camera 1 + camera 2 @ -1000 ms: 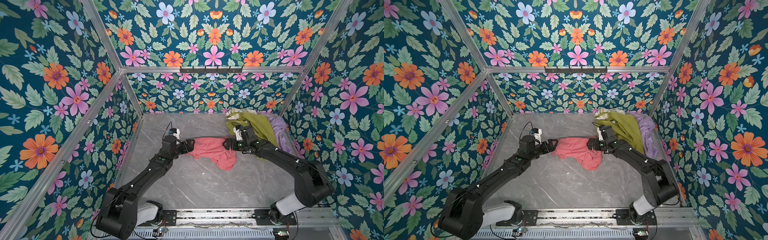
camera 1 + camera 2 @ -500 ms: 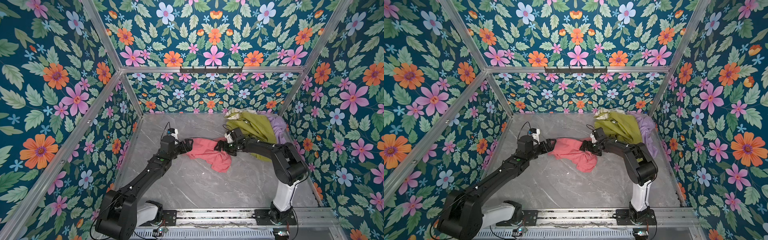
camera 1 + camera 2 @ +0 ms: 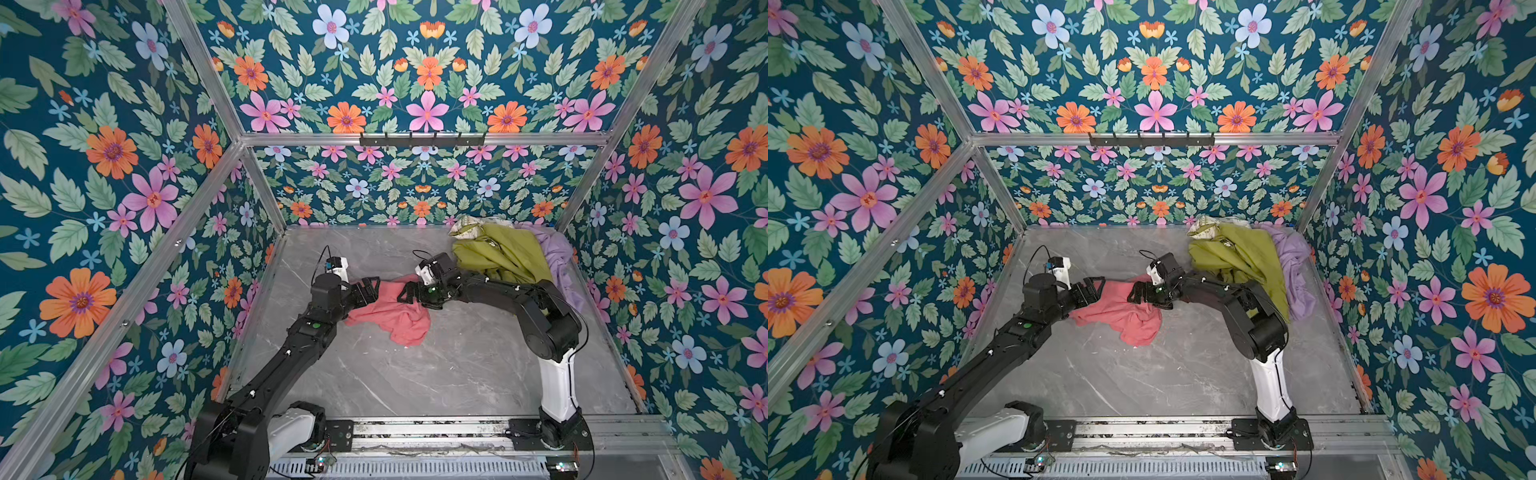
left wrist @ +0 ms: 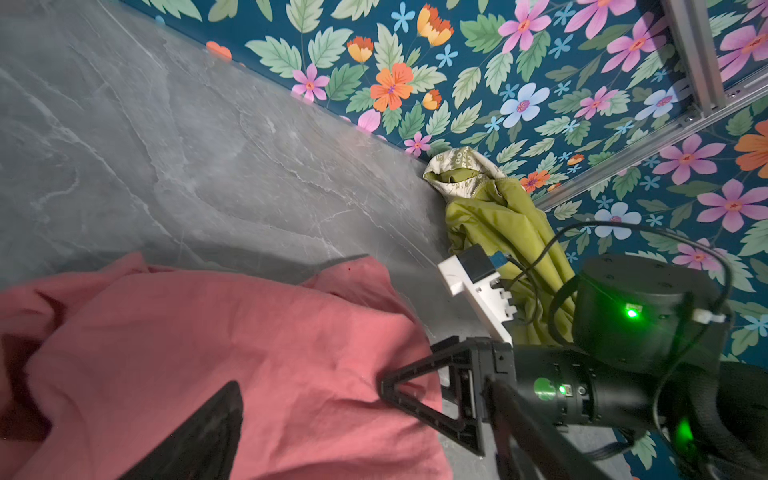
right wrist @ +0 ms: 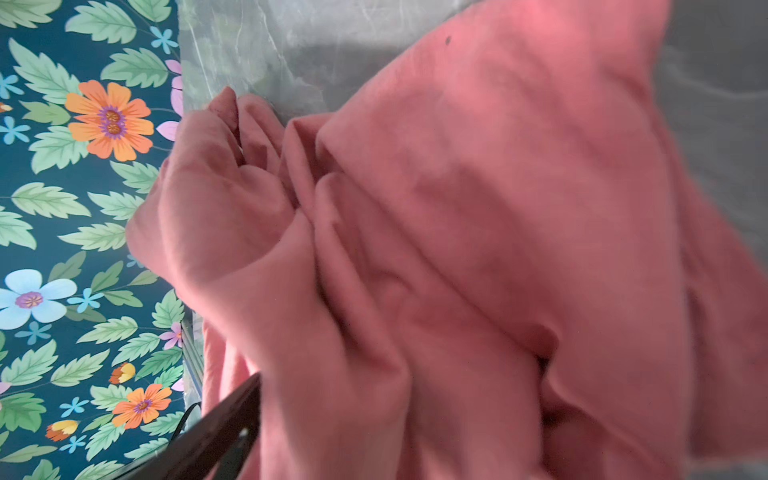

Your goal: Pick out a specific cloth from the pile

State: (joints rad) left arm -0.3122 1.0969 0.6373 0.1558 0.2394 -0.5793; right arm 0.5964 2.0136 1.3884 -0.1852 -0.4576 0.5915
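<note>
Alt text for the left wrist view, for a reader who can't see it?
A salmon-pink cloth lies crumpled on the grey marble table, with the right pincer open at its edge. Behind, an olive-green cloth and a cream patterned cloth sit heaped against the floral wall.

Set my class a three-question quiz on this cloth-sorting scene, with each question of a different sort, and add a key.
1. True or false: the left hand and the right hand are both at the salmon-pink cloth, not at the pile.
2. Which cloth of the pile reaches farthest right in both top views? A olive-green cloth, B pale lilac cloth, C cream patterned cloth.
3. Short answer: is each hand open or shut?

Key
1. True.
2. B.
3. Both are open.
</note>
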